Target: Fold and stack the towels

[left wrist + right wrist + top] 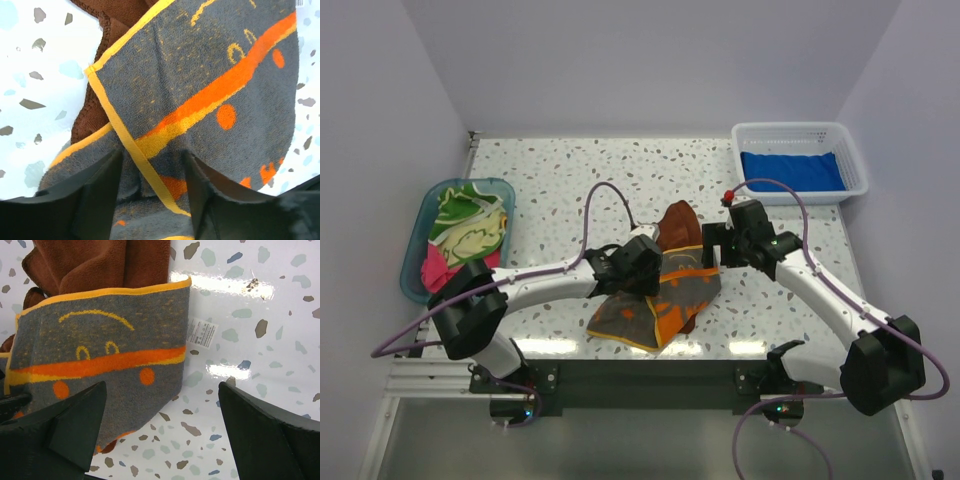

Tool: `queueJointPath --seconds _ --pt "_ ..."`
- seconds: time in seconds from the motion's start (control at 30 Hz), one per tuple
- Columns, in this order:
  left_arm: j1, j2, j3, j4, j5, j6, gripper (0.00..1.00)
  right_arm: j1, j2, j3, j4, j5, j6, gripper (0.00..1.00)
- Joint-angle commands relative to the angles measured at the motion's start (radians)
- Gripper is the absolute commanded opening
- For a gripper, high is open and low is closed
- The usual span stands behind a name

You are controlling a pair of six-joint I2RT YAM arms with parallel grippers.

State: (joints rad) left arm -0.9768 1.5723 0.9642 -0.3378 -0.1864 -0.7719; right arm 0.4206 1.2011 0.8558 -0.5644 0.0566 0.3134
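A grey towel with orange stripes and a yellow hem lies folded near the table's front, partly over a rust-brown towel. My left gripper is down on the grey towel's left part. In the left wrist view its fingers stand apart, with the yellow hem running between them and nothing pinched. My right gripper hovers wide open at the grey towel's right edge, mostly over bare table. The brown towel shows behind. A royal blue towel lies flat in the white basket.
The white mesh basket stands at the back right. A teal tub at the left edge holds green-yellow patterned and pink towels. A white care label sticks out beside the grey towel.
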Motion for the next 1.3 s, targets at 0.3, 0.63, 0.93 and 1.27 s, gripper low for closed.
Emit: queueJointPath --seconds 0.3,0.63,0.93,1.27 --pt "-0.005 0.011 -0.027 0.098 0.034 -0.029 0.29 0.004 -0.044 -0.02 0.024 -0.008 -0.005 0.96" --pt "0.0 -0.148 0.097 -0.073 -0.126 0.015 0.0 0.003 -0.083 -0.001 0.008 0.017 -0.014 0.96" --pt "0.246 -0.362 0.408 -0.343 -0.421 0.189 0.0 0.003 -0.13 0.02 -0.002 0.043 -0.023 0.96" --pt "0.486 -0.321 0.983 -0.408 -0.78 0.543 0.0 0.003 -0.127 0.026 0.011 -0.02 -0.022 0.97"
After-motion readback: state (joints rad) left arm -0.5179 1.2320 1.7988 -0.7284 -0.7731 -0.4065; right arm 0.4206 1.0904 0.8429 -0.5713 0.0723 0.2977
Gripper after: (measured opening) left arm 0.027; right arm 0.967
